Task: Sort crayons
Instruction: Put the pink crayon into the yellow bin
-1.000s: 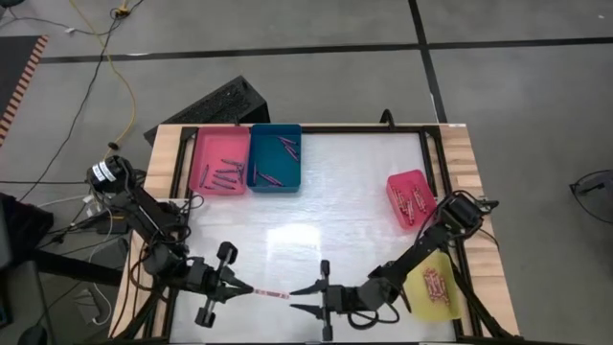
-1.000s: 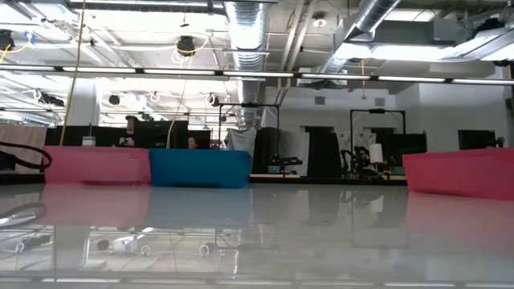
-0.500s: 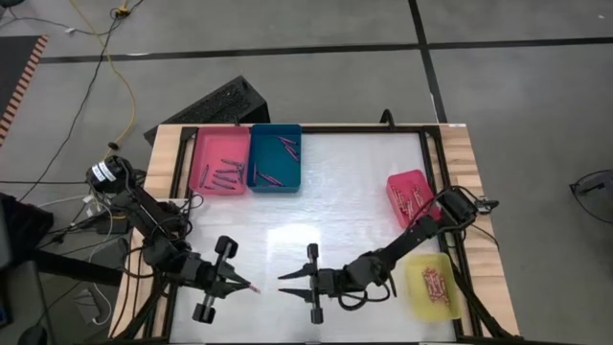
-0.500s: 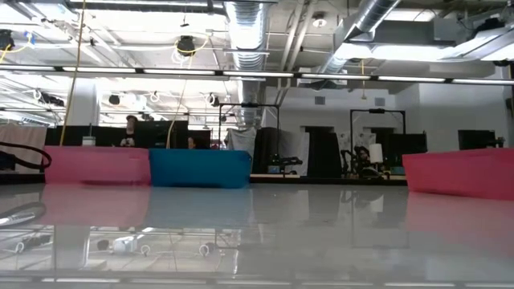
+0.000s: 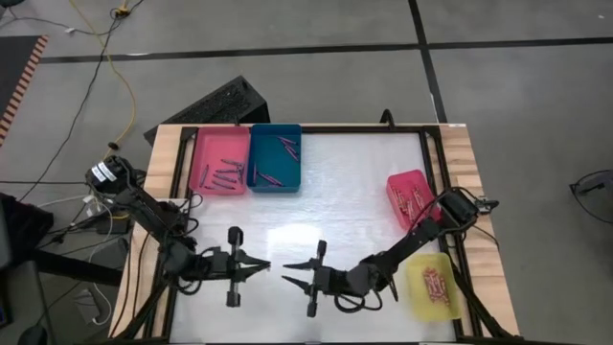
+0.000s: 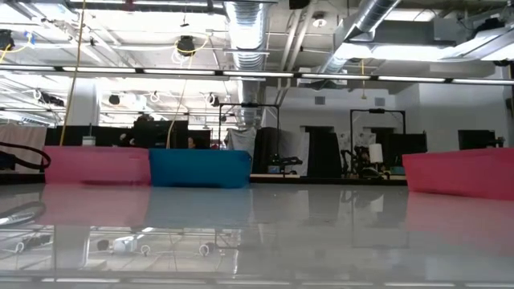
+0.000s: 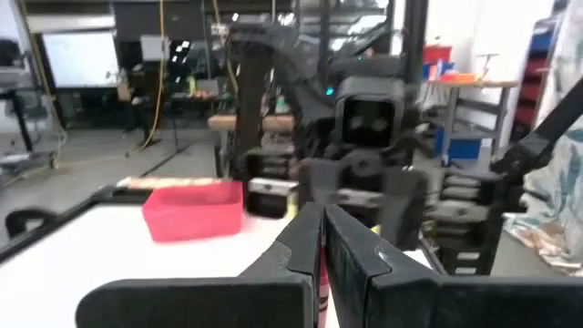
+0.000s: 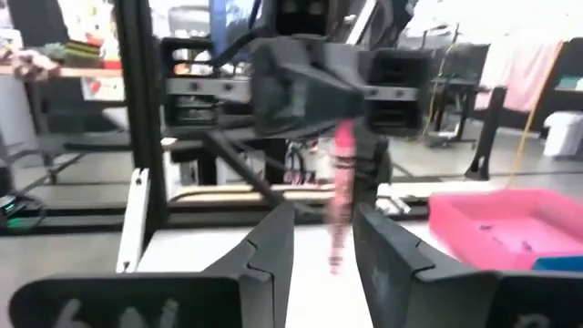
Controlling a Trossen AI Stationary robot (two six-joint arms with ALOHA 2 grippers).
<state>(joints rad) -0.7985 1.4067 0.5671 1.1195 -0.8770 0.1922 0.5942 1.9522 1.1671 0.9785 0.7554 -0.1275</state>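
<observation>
My left gripper point(image 5: 267, 265) is near the table's front, left of centre. It points toward the right edge and is shut on a pink crayon point(image 8: 342, 173). My right gripper point(image 5: 288, 274) faces it from the right, a short gap away, open and empty. In the right wrist view the crayon's free end point(image 8: 335, 260) shows between my open right fingers point(image 8: 273, 237) without touching them. More crayons lie in the pink tray point(image 5: 218, 161), the blue tray point(image 5: 276, 158), the red tray point(image 5: 410, 199) and the yellow tray point(image 5: 431, 286). The low view shows no gripper. My left gripper pinches the pink crayon between its two fingers. A thin pink strip point(image 7: 321, 273) shows in the slit between them, hanging down across the fingers. The fingers come about level from the table's left. The crayon's free part point(image 8: 341, 200) hangs below the fingertips, clear of the table.
The pink and blue trays stand side by side at the far left. The red tray and the yellow tray sit at the right edge. The white table top point(image 5: 345, 192) lies between them. A black frame point(image 5: 436, 153) runs along the table's sides.
My left gripper has gone toward the far edge and a little to the right, and has turned toward my right gripper. It stays shut on the crayon. My right gripper has gone toward the left and far edges, and stays open. The two now stand tip to tip.
</observation>
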